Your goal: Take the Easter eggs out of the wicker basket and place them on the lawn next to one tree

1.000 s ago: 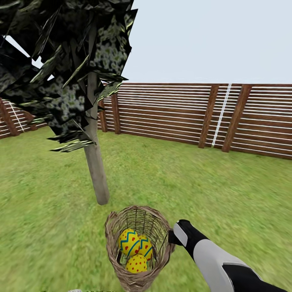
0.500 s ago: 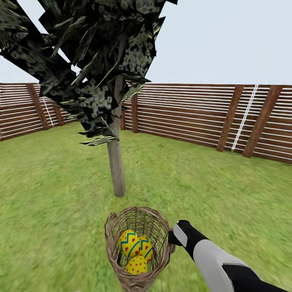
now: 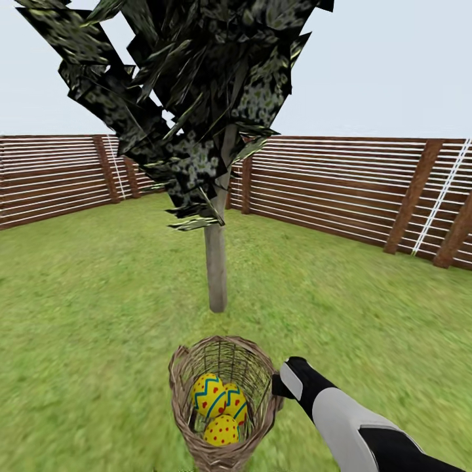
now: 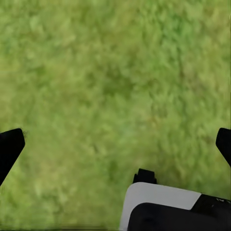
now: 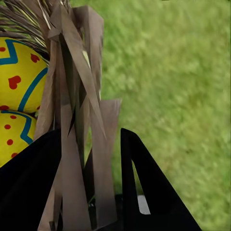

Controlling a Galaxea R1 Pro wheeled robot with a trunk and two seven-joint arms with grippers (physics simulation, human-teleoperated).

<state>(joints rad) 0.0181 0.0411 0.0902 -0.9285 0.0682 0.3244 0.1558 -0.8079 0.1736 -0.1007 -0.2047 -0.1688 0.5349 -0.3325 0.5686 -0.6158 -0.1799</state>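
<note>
While the right pincer (image 3: 276, 385) grips the rim of the wicker basket (image 3: 259, 367), the basket hangs low in the middle of the head view, above the lawn (image 3: 367, 308). Seen from the right wrist, the black fingers (image 5: 144, 183) are pressed on either side of the woven rim strands (image 5: 79, 120), pinching them, with grass beyond. Three yellow eggs (image 3: 219, 406) with blue zigzags and red dots lie together in the bottom of the basket, touching one another; two of them show beside the rim in the right wrist view (image 5: 19, 77). Straight ahead of the basket, a short way across the grass, stands a tree (image 3: 216, 275) with a pale trunk and dark blocky leaves. A brown slatted fence (image 3: 341, 190) rings the grass behind it under a pale sky. From the left wrist, the left pincer (image 4: 115, 149) is spread wide, its two black fingertips (image 4: 9, 147) at opposite edges of the picture, with only mottled green grass between them.
</note>
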